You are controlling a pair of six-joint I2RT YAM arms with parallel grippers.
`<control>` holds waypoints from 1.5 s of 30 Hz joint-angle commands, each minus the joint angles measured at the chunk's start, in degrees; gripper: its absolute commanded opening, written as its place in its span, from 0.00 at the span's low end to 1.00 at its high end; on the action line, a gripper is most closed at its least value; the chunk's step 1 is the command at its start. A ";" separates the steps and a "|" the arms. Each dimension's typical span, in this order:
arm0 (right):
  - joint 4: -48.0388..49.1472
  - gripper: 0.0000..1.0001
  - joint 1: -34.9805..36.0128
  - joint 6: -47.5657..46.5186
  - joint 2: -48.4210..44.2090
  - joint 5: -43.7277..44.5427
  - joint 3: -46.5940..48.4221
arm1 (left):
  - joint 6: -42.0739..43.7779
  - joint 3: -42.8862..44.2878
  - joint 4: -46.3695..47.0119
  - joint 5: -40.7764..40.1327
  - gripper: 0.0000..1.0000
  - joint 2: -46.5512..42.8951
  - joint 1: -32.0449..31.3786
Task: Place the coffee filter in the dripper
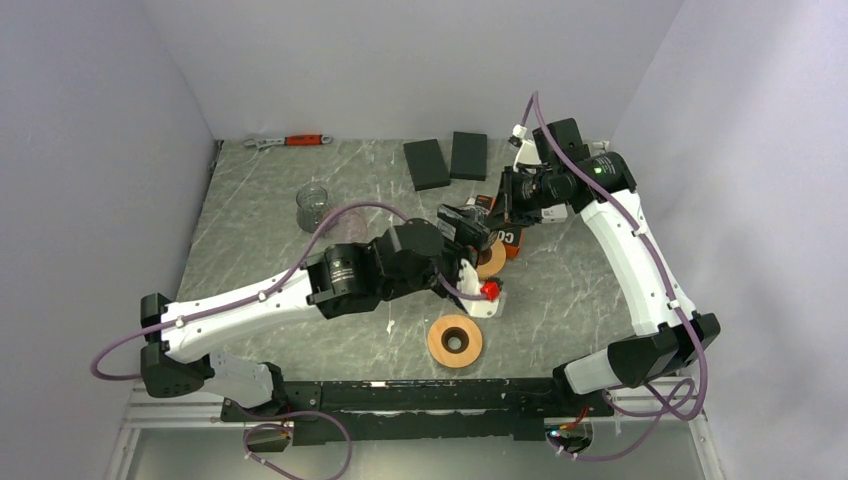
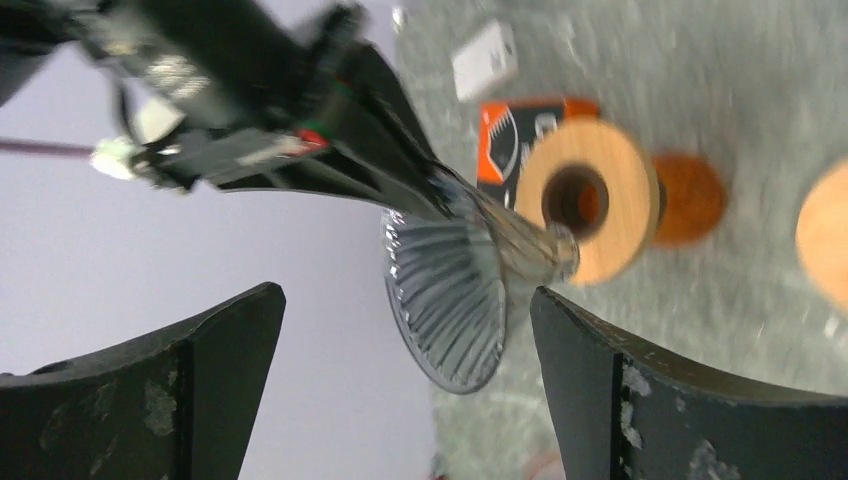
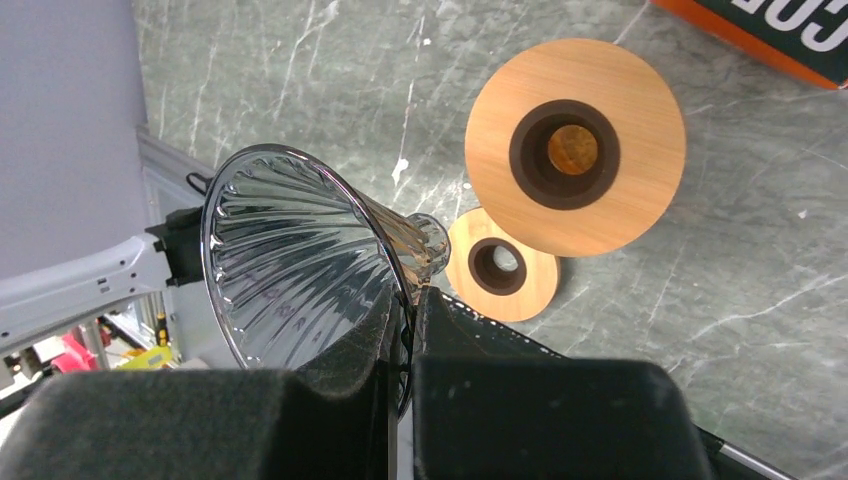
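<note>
Slippage of tilted glass coffee filter, pinched only at its rim by right gripper; left gripper spread wide, empty, no support. Could crack on table below.

Right wrist view: the right fingers cover the coffee filter rim at 6 o'clock, and the box runs off at 1 o'clock. The left wrist view is smeared throughout; a ring is cut off at 3 o'clock, and the box print is unreadable. Top view: the left arm and right arm crowd the centre, hiding the coffee filter and most of the box.
</note>
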 commanded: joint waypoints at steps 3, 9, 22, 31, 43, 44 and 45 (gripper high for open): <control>0.41 0.00 -0.79 1.37 -0.41 3.89 2.82 | -29.95 -1.71 23.61 4.18 1.00 -3.67 -0.16; 0.52 0.00 -2.64 1.19 -0.69 3.86 1.73 | -56.18 2.07 21.21 -2.12 1.00 -3.87 3.75; 3.11 0.00 -7.61 0.28 -3.27 1.94 -3.85 | -104.59 -3.34 -5.57 -1.61 0.93 -9.89 27.44; 13.13 0.00 -7.78 1.03 -9.04 0.87 -14.04 | -114.38 -3.31 -21.57 10.18 1.00 -3.54 32.54; 21.96 0.00 -7.83 2.40 -9.82 0.73 -19.32 | -116.40 -7.69 -14.11 27.55 1.00 1.24 38.65; 22.16 0.00 -7.82 2.32 -9.39 0.63 -19.32 | -116.37 -7.42 -13.55 27.78 1.00 1.43 39.02; 22.24 0.00 -7.82 2.31 -9.14 0.75 -19.36 | -116.56 -6.99 -13.23 27.22 1.00 1.46 39.21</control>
